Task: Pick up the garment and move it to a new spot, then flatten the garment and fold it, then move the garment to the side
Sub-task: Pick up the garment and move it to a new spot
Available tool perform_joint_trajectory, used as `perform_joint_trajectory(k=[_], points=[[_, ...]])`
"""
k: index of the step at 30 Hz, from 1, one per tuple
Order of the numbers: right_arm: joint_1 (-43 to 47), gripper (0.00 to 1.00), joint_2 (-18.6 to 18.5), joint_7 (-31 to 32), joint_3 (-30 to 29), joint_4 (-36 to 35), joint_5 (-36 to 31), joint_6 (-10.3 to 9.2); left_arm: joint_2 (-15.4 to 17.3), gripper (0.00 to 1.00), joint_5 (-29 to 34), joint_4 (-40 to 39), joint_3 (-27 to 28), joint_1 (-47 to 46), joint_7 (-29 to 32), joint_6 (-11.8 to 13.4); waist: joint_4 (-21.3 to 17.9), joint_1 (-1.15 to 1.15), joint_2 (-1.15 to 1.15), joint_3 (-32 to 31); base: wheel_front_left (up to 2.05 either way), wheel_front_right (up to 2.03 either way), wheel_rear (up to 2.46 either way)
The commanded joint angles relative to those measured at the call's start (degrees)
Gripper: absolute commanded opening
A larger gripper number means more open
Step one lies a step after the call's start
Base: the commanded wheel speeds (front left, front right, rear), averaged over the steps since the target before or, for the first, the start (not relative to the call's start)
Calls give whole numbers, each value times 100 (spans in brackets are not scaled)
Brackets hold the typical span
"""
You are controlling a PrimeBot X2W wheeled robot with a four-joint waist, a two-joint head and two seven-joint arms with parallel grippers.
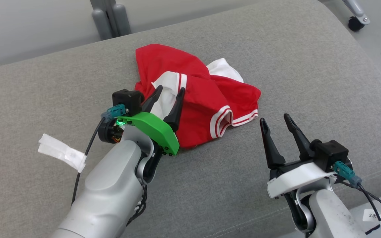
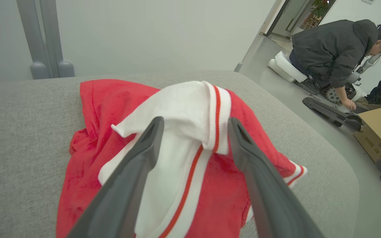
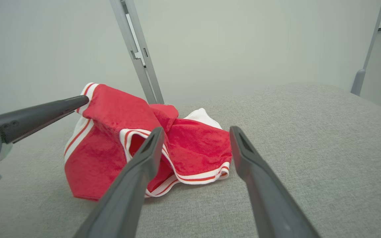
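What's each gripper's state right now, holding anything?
Left gripper: open, spread over the garment's white fold, gripping nothing.
Right gripper: open, empty, apart from the garment.

Soft, even, bright indoor light, with only a faint shadow beneath the left gripper [image 1: 170, 89]. Wrist views bow at the edges; its fingers [image 2: 127, 185] blur near the lens.

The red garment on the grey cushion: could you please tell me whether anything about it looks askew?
Yes. The red garment lies bunched in a heap on the grey cushion, not flat: its layers overlap, and a white striped band is flipped up between the fingers of the open left hand.
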Motion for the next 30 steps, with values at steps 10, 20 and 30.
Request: perform_joint_trajectory(k=[10, 20, 30], points=[[349, 100, -11, -25, -520, -15, -282, 3, 663, 100, 835, -1373, 1088, 987, -383, 368, 852, 0, 0, -491, 0, 0, 0], [656, 100, -14, 47, -701, 31, -486, 3, 724, 100, 2081, -2751, 2553, 2755, -381, 473, 1222, 0, 0, -739, 0, 0, 0], [891, 100, -12, 88, -906, 52, -521, 3, 429, 100, 3089, -3126, 3413, 3985, -382, 190, 1232, 0, 0, -824, 0, 0, 0]])
